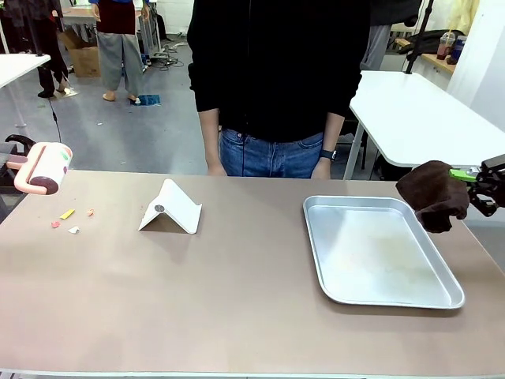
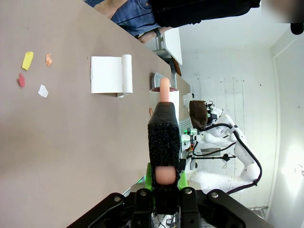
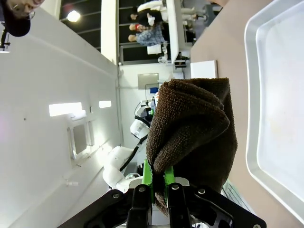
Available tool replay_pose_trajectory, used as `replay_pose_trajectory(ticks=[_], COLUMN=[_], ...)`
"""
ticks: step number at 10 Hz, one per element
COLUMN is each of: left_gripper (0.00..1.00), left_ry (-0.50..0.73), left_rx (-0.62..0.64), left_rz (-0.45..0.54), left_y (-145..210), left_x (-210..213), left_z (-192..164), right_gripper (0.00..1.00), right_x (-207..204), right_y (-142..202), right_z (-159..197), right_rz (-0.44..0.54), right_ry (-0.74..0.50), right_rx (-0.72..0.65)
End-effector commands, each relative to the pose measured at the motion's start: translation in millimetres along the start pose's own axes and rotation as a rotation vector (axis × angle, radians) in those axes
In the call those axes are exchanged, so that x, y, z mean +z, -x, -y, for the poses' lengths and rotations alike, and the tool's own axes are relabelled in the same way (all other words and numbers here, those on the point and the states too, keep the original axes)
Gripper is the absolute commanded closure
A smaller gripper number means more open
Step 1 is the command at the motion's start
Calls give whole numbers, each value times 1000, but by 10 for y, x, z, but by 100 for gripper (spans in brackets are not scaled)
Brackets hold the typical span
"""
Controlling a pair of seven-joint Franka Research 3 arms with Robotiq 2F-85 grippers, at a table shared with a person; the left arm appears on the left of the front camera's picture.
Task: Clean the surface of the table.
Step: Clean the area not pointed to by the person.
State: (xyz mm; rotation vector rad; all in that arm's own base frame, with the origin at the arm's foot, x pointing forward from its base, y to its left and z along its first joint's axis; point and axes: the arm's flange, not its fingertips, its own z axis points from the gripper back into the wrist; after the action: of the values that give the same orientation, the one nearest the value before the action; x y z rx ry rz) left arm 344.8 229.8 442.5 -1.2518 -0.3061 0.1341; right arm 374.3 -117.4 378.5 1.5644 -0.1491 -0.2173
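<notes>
**Holding cleaning tools over a littered table**

The taupe table (image 1: pixel 237 316) spans the front view, with a person (image 1: pixel 276 71) standing at its far edge. Small scraps (image 1: pixel 67 215) lie at its left end, and the left wrist view sorts them into yellow, orange, red and white. A folded white stand (image 1: pixel 171 208) sits nearby, and a metal tray (image 1: pixel 331 268) lies to the right. The left gripper (image 2: pixel 164 178) has its jaws clamped on a lint roller (image 1: pixel 43 168). The right gripper (image 3: pixel 159 183) has its jaws pinched tight on a brown cloth (image 3: pixel 194 123) beside the tray.

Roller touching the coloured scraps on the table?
Apart. The front view shows the roller up at the left edge of the table, with a strip of bare table between it and the scraps; the left wrist view agrees.
</notes>
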Motion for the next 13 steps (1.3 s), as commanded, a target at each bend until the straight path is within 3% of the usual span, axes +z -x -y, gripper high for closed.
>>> replay_pose_trajectory(ticks=[1,4,5,9,13], left_gripper=[85,85,80,80,80], left_ry=[1,1,0,-331,-491], left_rx=[-16,-16,0,62,167], left_rz=[1,1,0,52,129], left_y=[22,22,0,-153,-262], left_x=[11,11,0,-22,24], left_z=[21,21,0,-123,-508], right_gripper=[89,89,89,89,89], right_x=[-4,-4,-4,-4,-4], right_y=[-4,-4,-4,-4,-4], right_z=[-34,-34,-34,-34,-34], right_rz=[8,8,8,8,8], right_ry=[1,1,1,1,1], right_rx=[4,4,4,4,4])
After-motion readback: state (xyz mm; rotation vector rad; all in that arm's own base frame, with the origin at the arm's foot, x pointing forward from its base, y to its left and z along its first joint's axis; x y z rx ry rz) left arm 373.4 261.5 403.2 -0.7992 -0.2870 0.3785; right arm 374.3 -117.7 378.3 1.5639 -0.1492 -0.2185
